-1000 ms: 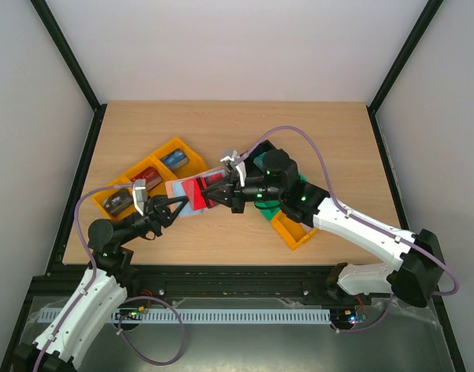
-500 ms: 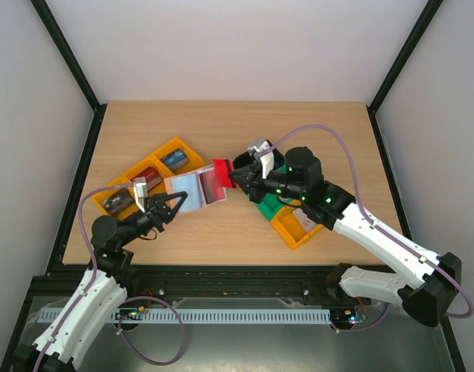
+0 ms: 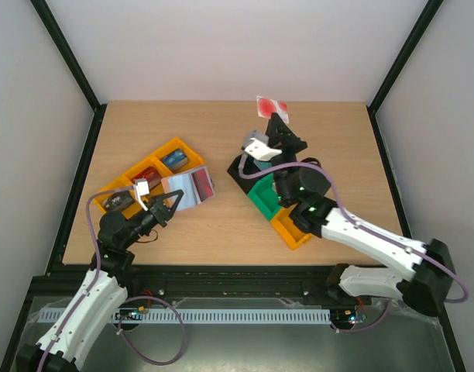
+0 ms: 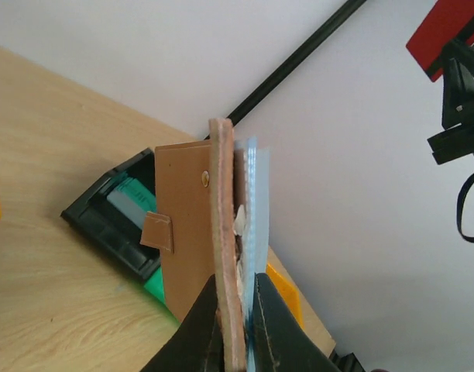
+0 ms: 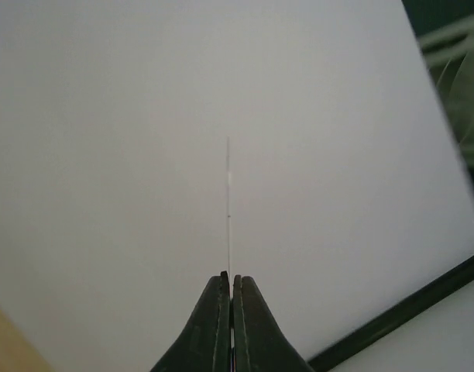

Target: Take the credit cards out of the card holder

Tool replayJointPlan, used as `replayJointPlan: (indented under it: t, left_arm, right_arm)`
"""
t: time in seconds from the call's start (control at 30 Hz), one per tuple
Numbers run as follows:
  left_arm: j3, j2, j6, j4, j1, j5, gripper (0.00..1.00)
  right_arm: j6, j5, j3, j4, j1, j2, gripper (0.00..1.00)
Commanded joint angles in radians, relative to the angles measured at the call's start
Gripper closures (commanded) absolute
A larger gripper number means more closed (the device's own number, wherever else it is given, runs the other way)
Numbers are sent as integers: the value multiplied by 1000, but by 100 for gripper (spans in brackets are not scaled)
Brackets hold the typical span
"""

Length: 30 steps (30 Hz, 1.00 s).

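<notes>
The left tool (image 4: 237,285) pinches the upright card holder (image 4: 189,232) edge-on, a black bin (image 4: 97,218) behind it.

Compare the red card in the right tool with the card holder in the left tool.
The red card is one thin sheet, a hairline edge-on in the right wrist view; the card holder is several layers thick. The card is red with a dark stripe on one side, white and red on the other; the holder is brown outside, pale blue inside. The card is held high; the holder is lower, near the left orange bins. Shared: the right tool and the left tool each pinch theirs shut.
</notes>
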Motion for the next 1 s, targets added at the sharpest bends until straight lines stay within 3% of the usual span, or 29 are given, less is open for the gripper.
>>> replayJointPlan:
  t: [0.0, 0.17, 0.57, 0.8, 0.97]
  left_arm:
    - [-12, 29, -70, -24, 6, -27, 98]
    - [-6, 35, -71, -51, 10, -43, 98]
    - [1, -1, -87, -66, 83, -34, 98]
    - [39, -21, -48, 18, 136, -37, 98]
    - [88, -38, -88, 39, 239, -48, 98]
  right_arm:
    - [-799, 51, -79, 672, 16, 115, 98]
    - [-902, -36, -85, 816, 41, 175, 99]
    - [-854, -73, -114, 771, 60, 238, 98]
    - [-703, -39, -114, 603, 61, 203, 99]
    - [-490, -73, -105, 341, 61, 128, 98]
